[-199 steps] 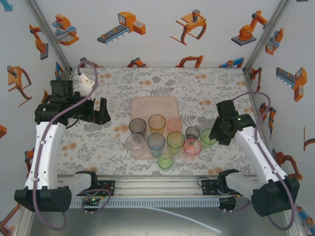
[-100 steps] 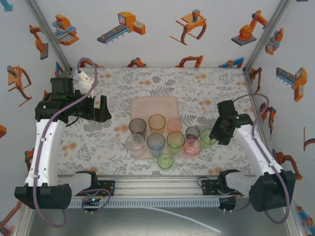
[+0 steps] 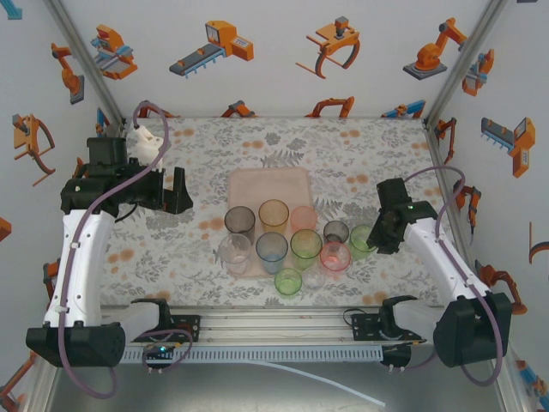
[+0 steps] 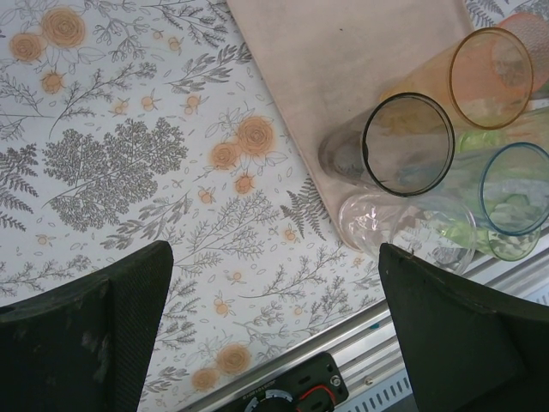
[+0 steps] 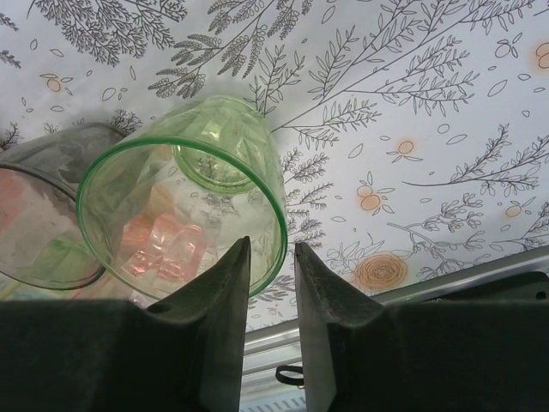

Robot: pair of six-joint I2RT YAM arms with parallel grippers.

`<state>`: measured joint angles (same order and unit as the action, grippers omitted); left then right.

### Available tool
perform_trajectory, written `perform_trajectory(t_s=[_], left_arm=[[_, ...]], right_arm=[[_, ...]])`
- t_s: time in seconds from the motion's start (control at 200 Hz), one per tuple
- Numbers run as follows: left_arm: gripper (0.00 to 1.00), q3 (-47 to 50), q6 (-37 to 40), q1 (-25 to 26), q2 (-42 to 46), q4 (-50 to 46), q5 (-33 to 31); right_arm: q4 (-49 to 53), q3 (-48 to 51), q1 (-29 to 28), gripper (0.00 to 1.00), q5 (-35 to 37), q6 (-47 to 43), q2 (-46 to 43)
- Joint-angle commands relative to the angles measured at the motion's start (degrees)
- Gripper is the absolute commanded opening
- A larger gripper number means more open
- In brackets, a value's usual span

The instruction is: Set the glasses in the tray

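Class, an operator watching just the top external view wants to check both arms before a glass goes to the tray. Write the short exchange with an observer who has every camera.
Operator: Has the right arm got the green glass?
Observer: Its rim runs between the right fingers, one over the mouth, one outside the wall. Whether they pinch it, I cannot tell.
Operator: And the left arm?
Observer: The left fingers stand wide apart above the floral table, with nothing held between them.
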<state>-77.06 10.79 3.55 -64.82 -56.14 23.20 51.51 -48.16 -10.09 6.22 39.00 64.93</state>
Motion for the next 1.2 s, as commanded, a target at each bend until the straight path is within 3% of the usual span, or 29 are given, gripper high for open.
perform_trajectory(t_s=[0.0,0.3,0.611,1.197], left_arm=[[0.97,0.2,-0.6,-0.3,0.1,0.7,0.7],[0.97,0.2,-0.7,-0.4,-0.1,0.6,0.7],[0.97,0.4,-0.6,-0.8,0.2,0.7,0.5],[0.97,0.0,-0.8,-1.0,-0.3,0.6,0.9]], right_arm=[[-0.4,1.1,0.5,0.27,2.0,-0.4,0.0],[0.4,1.1,0.9,0.17,2.6,-1.8,0.0],[1.5,-0.1,1.1,0.00,3.1,-2.8,-0.6],[5.0,-4.9,1.8,0.00,4.2,-4.4,-1.9]])
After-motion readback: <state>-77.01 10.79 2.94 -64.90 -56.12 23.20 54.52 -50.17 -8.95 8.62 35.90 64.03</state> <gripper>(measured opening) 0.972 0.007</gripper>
